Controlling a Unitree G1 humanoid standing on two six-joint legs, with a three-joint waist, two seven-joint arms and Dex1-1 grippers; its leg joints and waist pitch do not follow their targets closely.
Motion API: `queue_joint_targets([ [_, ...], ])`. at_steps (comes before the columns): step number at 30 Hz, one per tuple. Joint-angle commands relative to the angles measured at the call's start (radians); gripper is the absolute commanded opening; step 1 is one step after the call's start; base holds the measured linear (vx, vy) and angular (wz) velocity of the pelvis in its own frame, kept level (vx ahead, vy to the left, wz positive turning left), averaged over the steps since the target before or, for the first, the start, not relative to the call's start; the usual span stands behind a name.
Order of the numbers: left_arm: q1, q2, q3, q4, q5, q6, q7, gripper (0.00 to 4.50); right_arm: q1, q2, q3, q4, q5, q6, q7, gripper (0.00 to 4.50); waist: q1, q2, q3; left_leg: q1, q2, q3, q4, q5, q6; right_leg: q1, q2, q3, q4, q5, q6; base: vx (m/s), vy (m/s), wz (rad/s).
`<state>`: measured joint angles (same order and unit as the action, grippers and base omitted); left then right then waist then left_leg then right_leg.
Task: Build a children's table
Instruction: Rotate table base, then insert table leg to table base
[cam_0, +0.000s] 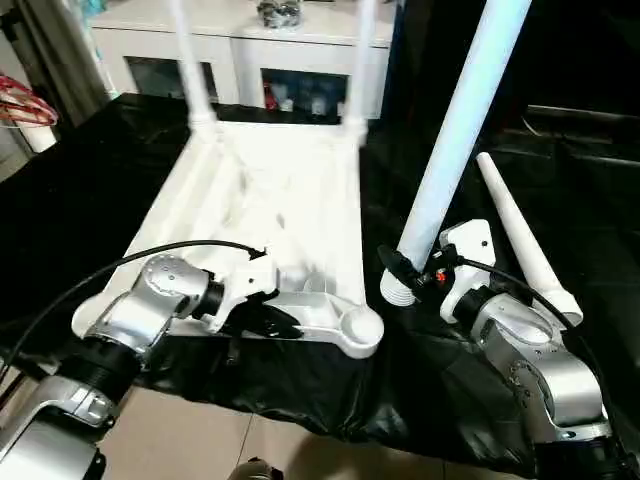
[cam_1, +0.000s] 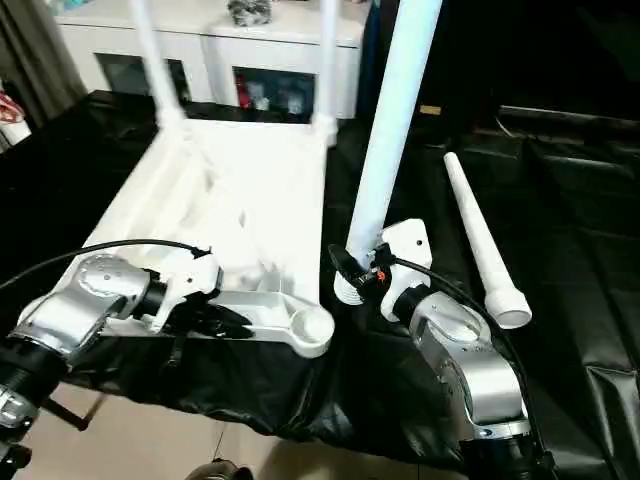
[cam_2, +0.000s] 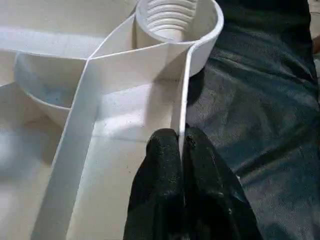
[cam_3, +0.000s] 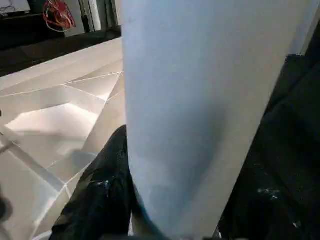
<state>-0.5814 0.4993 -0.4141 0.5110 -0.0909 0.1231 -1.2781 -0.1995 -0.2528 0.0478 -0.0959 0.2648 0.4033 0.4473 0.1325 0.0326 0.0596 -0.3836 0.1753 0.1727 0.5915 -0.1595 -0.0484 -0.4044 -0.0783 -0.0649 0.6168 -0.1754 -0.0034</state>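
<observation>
The children's table top (cam_0: 270, 200) lies upside down on black cloth, its ribbed underside facing up. Two white legs (cam_0: 190, 60) (cam_0: 360, 60) stand in its far corner sockets. My left gripper (cam_0: 285, 322) is shut on the thin rim wall (cam_2: 182, 100) at the near edge, just short of the empty near right socket (cam_2: 172, 20). My right gripper (cam_0: 405, 268) is shut on a third leg (cam_0: 455, 130) and holds it nearly upright. That leg's threaded foot (cam_0: 398, 288) is beside the near right corner. A fourth leg (cam_0: 525, 245) lies loose on the cloth to the right.
A white cabinet with glass doors (cam_0: 240, 50) stands behind the table top. A red wire object (cam_0: 20, 100) sits at the far left. The cloth's front edge hangs over a tiled floor (cam_0: 200, 440) below my arms.
</observation>
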Motion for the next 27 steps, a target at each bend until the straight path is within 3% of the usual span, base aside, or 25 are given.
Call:
queue_joint_targets([
  [1,-0.033,-0.045,0.046,0.029,0.017,0.066,0.136,0.00,-0.038,0.003,-0.009,-0.005,0.011,-0.001,0.005,1.88,0.004,0.003,-0.071,0.025,0.050,-0.023,-0.079,-0.339,-0.044,0.039,-0.078,0.049,-0.077,-0.282,-0.185,0.000,0.000,0.00],
  [5,-0.050,-0.097,0.056,0.041,0.033,0.099,0.221,0.00,-0.055,0.004,-0.008,0.007,0.011,0.003,0.006,1.88,0.002,-0.002,-0.069,0.014,0.047,-0.025,-0.081,-0.320,-0.038,0.048,-0.080,0.047,-0.080,-0.320,-0.163,0.000,0.000,0.00],
  [6,-0.056,-0.128,0.059,0.047,0.038,0.103,0.259,0.00,-0.063,0.003,-0.006,0.016,0.011,0.007,0.010,1.88,0.003,-0.004,-0.071,0.022,0.048,-0.023,-0.077,-0.323,-0.035,0.042,-0.080,0.048,-0.084,-0.327,-0.161,0.000,0.000,0.00],
  [8,-0.062,-0.165,0.062,0.057,0.042,0.094,0.299,0.00,-0.075,-0.003,-0.001,0.029,0.008,0.018,0.018,1.88,0.002,-0.008,-0.070,0.020,0.046,-0.022,-0.075,-0.312,-0.026,0.045,-0.080,0.047,-0.086,-0.336,-0.162,0.000,0.000,0.00],
  [10,-0.067,-0.193,0.059,0.069,0.053,0.068,0.328,0.00,-0.088,-0.011,0.004,0.045,-0.002,0.026,0.019,1.88,0.004,-0.012,-0.073,0.013,0.046,-0.023,-0.074,-0.276,-0.016,0.049,-0.080,0.047,-0.085,-0.319,-0.154,0.000,0.000,0.00],
  [13,-0.072,-0.213,0.045,0.088,0.080,0.026,0.360,0.00,-0.109,-0.022,0.008,0.083,-0.025,0.045,0.008,1.88,0.003,-0.013,-0.075,0.015,0.046,-0.020,-0.071,-0.255,-0.007,0.046,-0.077,0.047,-0.084,-0.282,-0.160,0.000,0.000,0.00],
  [17,-0.070,-0.229,0.046,0.086,0.075,0.020,0.344,0.00,-0.134,-0.029,0.007,0.142,-0.039,0.036,0.012,1.88,0.007,-0.010,-0.076,0.016,0.046,-0.019,-0.070,-0.252,-0.006,0.046,-0.078,0.046,-0.084,-0.283,-0.166,0.000,0.000,0.00],
  [27,-0.051,-0.222,0.042,0.056,0.055,-0.022,0.253,0.00,-0.186,-0.035,0.028,0.244,-0.036,0.046,0.076,1.88,0.013,-0.015,-0.076,0.015,0.049,-0.018,-0.070,-0.248,0.002,0.047,-0.078,0.045,-0.078,-0.249,-0.178,0.000,0.000,0.00],
])
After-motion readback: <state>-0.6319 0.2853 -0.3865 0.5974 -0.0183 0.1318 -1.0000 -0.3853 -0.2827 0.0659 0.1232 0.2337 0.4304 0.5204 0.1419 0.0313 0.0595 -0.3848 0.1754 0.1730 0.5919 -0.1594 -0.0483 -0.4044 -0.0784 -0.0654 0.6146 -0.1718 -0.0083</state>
